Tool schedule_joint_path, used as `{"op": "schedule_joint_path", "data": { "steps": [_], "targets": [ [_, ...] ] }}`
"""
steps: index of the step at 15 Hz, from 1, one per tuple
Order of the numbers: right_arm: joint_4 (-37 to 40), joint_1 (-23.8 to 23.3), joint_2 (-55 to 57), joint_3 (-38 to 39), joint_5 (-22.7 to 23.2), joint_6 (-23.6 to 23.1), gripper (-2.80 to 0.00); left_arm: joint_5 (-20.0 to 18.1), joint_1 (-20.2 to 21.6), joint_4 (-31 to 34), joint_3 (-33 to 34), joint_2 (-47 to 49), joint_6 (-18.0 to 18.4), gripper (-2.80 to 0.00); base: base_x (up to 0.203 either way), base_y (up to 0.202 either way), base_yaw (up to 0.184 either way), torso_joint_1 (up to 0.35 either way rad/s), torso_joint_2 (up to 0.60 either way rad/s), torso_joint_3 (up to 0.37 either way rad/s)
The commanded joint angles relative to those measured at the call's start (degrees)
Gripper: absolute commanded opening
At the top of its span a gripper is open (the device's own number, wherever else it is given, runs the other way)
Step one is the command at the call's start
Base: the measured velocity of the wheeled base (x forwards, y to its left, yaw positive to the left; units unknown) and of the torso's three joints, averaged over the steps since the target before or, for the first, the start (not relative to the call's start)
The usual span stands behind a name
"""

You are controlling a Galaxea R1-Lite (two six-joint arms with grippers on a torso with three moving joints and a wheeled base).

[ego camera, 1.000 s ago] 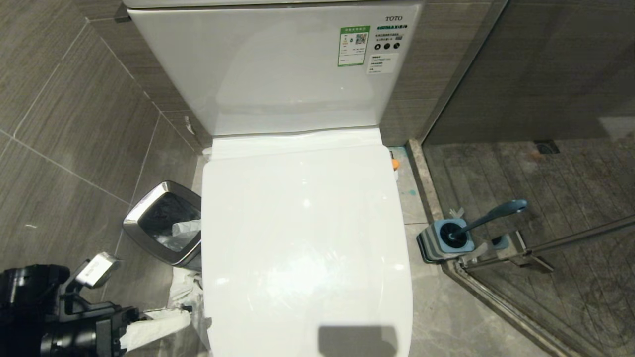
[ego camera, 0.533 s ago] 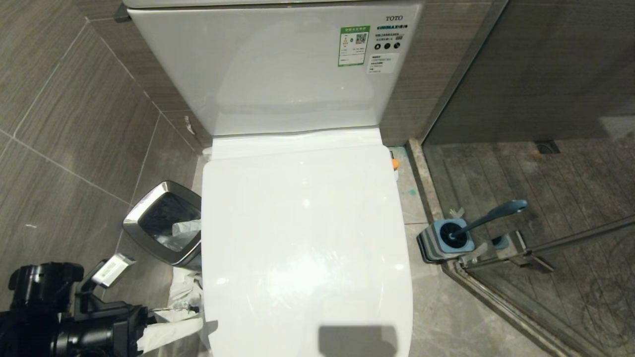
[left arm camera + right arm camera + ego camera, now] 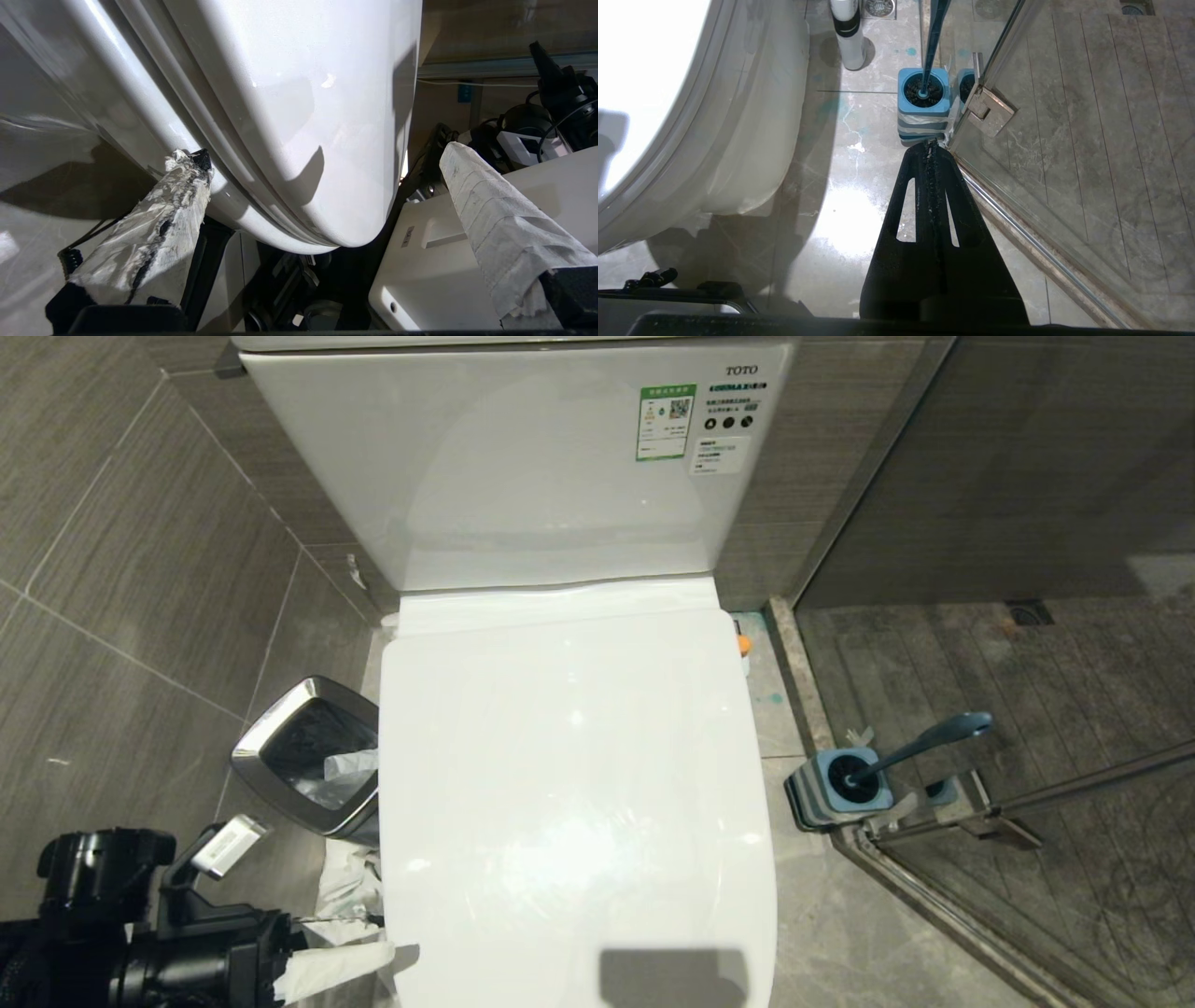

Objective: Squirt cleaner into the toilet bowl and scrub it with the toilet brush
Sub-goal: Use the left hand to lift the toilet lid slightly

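My left gripper (image 3: pixel 359 947), fingers spread wide, lower left; closed lid (image 3: pixel 574 784) edge just right; right gripper (image 3: pixel 930 143) shut.

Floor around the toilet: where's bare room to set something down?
Bare: floor strip between toilet and brush holder, running toward the camera. Crowded: toilet's other side, with bin, crumpled paper and open left tool.

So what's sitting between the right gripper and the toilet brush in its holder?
Nothing: in the right wrist view the shut right gripper points at the holder with the toilet brush; only bare floor between.
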Motion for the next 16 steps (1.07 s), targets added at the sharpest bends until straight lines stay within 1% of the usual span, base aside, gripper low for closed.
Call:
{"op": "schedule_joint_path", "data": {
  "steps": [1,10,13,16],
  "targets": [
    [0.0,0.0,0.0,0.0,0.0,-0.1,-2.80,-0.2,-0.5,-0.2,-0.1,0.9,0.0,0.00,0.000,0.000,0.000,0.000,0.00,0.000],
    [0.0,0.0,0.0,0.0,0.0,-0.1,-2.80,-0.2,-1.9,-0.2,-2.0,3.3,0.0,0.00,0.000,0.000,0.000,0.000,0.00,0.000],
    [0.0,0.0,0.0,0.0,0.0,-0.1,-2.80,0.2,-2.4,-0.2,-2.0,3.4,1.1,0.00,0.000,0.000,0.000,0.000,0.00,0.000],
    [0.0,0.0,0.0,0.0,0.0,0.0,-2.80,0.9,-3.7,-0.2,-1.9,3.4,1.2,0.00,0.000,0.000,0.000,0.000,0.00,0.000]
  ]
}}
